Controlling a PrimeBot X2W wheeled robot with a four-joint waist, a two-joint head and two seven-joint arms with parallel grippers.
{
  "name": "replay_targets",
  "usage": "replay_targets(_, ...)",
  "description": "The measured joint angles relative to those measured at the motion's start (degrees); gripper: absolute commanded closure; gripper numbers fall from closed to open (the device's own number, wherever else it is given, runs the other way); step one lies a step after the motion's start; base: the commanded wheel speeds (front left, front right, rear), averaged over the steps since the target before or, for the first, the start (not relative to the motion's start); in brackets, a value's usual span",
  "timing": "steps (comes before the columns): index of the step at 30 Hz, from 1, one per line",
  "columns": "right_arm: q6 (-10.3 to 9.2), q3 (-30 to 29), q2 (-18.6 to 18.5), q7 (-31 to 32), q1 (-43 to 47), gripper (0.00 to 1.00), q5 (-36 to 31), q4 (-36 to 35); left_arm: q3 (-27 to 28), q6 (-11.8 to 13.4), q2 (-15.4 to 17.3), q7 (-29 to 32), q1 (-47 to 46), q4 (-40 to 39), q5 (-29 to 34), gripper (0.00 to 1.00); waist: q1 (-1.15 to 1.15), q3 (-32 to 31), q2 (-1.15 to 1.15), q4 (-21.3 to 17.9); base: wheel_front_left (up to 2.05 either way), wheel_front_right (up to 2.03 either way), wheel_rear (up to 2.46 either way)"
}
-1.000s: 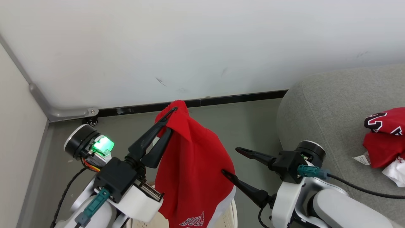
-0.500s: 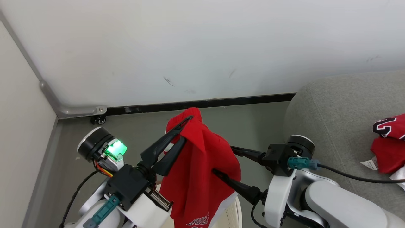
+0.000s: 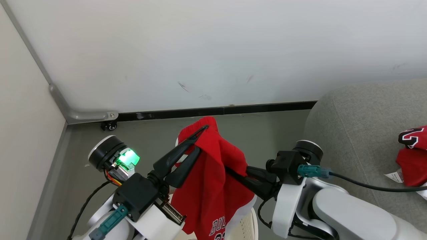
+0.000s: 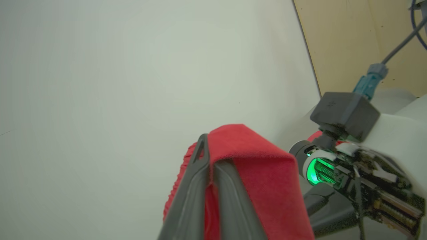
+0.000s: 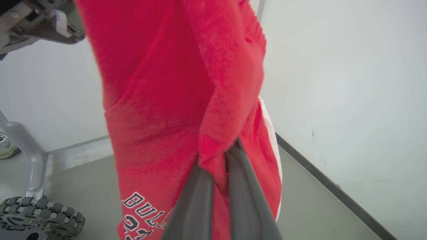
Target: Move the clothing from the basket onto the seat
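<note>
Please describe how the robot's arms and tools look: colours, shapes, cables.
Both forearms are white shells. The left tool and the right tool each have two long, dark, tapering fingers on a black block. A teal plug sits at each wrist; the right one carries a black cable. A green light glows beside the left wrist's black, silver-rimmed cylinder.

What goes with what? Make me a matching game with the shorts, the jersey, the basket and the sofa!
Things:
1. shorts
2. jersey
3. basket
4. sofa

Where or how:
A. big and grey, on the robot's right
B. cream with little holes, low down under something red
C. lying on something grey
D. hanging up, pinched by the left tool and the right tool

Pairs: 1-D, 2-C, 3-B, 4-A
</note>
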Motion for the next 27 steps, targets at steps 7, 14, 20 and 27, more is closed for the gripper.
replay_targets(7, 0.00, 1.40, -0.23, -2.42, -0.10, 1.00, 1.18, 0.65, 1.26, 0.01, 0.20, 0.53, 1.86, 2.71, -2.03, 1.00, 0.00, -0.16, 0.00, -0.30, 0.00, 0.00, 0.00)
replay_targets(14, 0.00, -0.69, -2.16, -5.15, 0.02, 1.00, 3.05, 2.01, 2.11, 0.01, 0.93, 1.08, 4.09, 5.87, -3.93, 1.00, 0.00, -0.20, 0.00, -1.30, 0.00, 0.00, 0.00)
replay_targets(20, 0.00, -4.58, -3.56, -7.90, 0.13, 1.00, 4.72, 2.83, 1.55, -0.99, 0.73, 1.62, 5.88, 7.03, -6.93, 1.00, 0.00, -0.17, 0.00, -2.54, 0.00, 0.00, 0.00)
replay_targets(27, 0.00, -6.09, -4.38, -9.62, 0.37, 1.00, 5.72, 3.67, 0.60, -1.54, 0.57, 2.00, 6.06, 7.09, -8.86, 1.00, 0.00, -0.04, 0.00, -3.96, 0.00, 0.00, 0.00)
